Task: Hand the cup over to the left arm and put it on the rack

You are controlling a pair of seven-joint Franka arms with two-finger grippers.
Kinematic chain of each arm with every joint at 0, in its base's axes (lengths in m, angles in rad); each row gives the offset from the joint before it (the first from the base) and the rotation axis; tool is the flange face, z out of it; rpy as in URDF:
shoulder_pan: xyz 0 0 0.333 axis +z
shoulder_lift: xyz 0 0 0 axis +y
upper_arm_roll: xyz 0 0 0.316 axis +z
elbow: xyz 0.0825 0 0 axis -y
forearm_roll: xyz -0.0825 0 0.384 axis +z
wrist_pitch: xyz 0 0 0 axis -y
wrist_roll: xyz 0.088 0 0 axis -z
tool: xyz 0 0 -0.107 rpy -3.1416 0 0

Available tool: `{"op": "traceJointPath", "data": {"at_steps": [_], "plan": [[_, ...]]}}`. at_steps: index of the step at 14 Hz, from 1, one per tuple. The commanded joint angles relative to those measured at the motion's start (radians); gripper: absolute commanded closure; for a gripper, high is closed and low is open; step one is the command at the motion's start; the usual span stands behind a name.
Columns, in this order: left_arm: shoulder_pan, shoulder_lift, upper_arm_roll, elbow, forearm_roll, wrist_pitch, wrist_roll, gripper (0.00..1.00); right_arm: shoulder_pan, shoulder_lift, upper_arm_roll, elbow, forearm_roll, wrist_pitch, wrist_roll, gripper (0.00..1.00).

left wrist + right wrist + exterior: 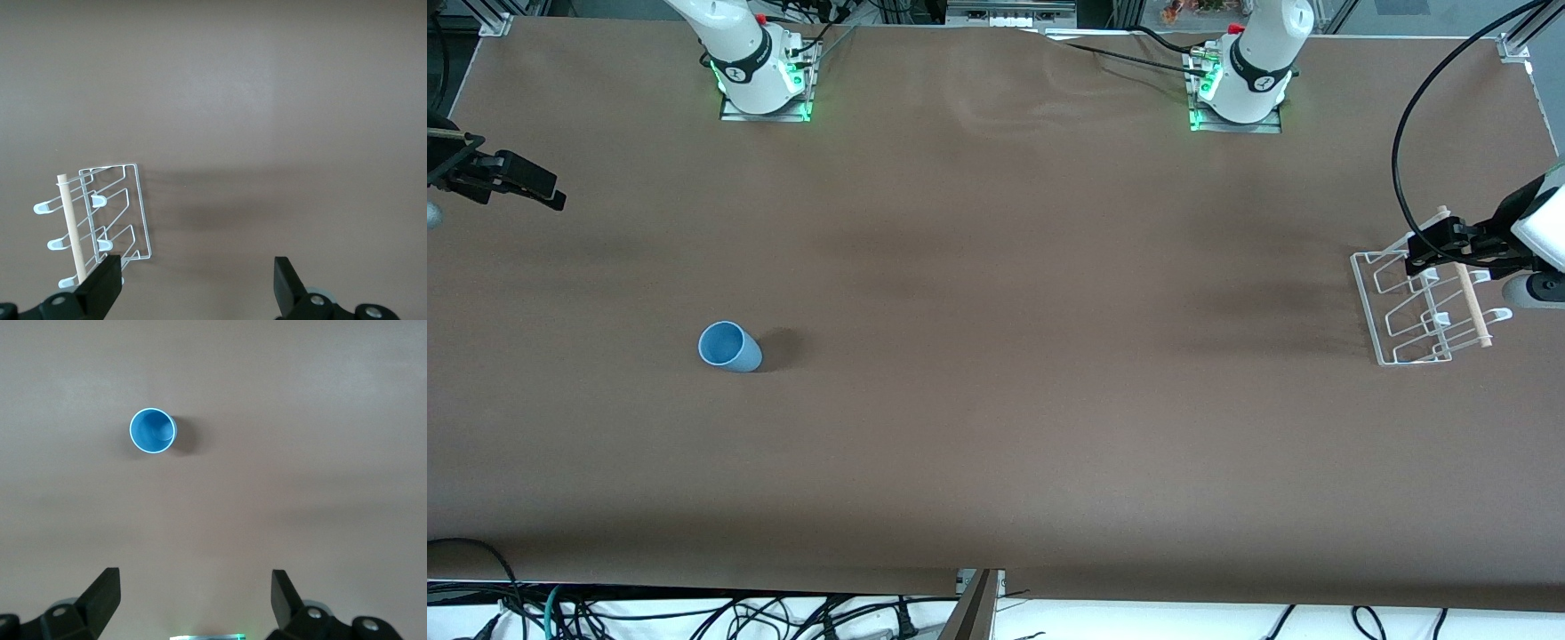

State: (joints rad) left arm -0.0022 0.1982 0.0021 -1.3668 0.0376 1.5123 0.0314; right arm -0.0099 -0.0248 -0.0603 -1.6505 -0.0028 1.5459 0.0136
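Light blue cup upright, mouth up, toward right arm's end of table. Right gripper closest, wide open, empty. Left gripper over rack, open, empty, waiting.

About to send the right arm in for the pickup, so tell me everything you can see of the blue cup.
The cup is a small light blue tumbler, smooth and plastic-looking, with no handle and a slight taper toward its base. It stands upright on the brown table, mouth open upward, and looks empty inside. It sits toward the right arm's end of the table, well apart from the rack at the left arm's end. Nothing touches it but the tabletop; both hands are clear of it.
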Motion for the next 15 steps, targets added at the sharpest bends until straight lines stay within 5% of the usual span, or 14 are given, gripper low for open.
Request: {"op": "traceJointPath", "data": {"at_steps": [1, 15], "plan": [[0.004, 0.007, -0.001, 0.022, -0.018, -0.015, -0.004, 0.00, 0.007, -0.009, -0.006, -0.006, 0.017, 0.011, 0.005, 0.00], [0.004, 0.009, -0.001, 0.022, -0.019, -0.015, -0.004, 0.00, 0.007, -0.003, -0.006, 0.001, 0.015, 0.000, -0.004, 0.00]]}}
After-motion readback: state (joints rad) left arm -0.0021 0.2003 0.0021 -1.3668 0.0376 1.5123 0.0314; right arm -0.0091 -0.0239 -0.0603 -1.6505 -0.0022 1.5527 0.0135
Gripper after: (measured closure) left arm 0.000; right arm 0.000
